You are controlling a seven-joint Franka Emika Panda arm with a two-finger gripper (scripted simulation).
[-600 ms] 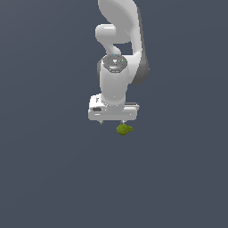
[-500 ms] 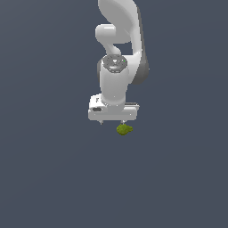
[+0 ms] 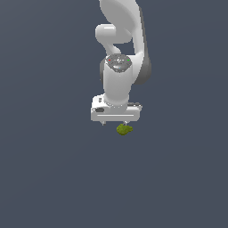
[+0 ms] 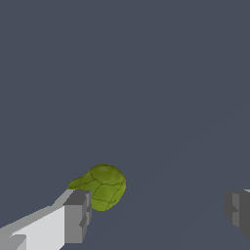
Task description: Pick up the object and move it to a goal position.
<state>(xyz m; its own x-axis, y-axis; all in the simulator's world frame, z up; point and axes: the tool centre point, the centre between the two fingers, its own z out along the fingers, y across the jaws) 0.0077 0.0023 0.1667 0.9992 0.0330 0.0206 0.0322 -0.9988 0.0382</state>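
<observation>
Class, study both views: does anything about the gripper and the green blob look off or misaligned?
Yes. The small lumpy olive-green blob sits beside one finger of the open white gripper, not centred between the two fingers. Closing now would probably miss or only nudge it.

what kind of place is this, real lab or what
Most likely a bare simulator scene, not a real lab: a flat, featureless grey ground, one white Panda arm with its pincer open, and one olive-green blob.
</observation>
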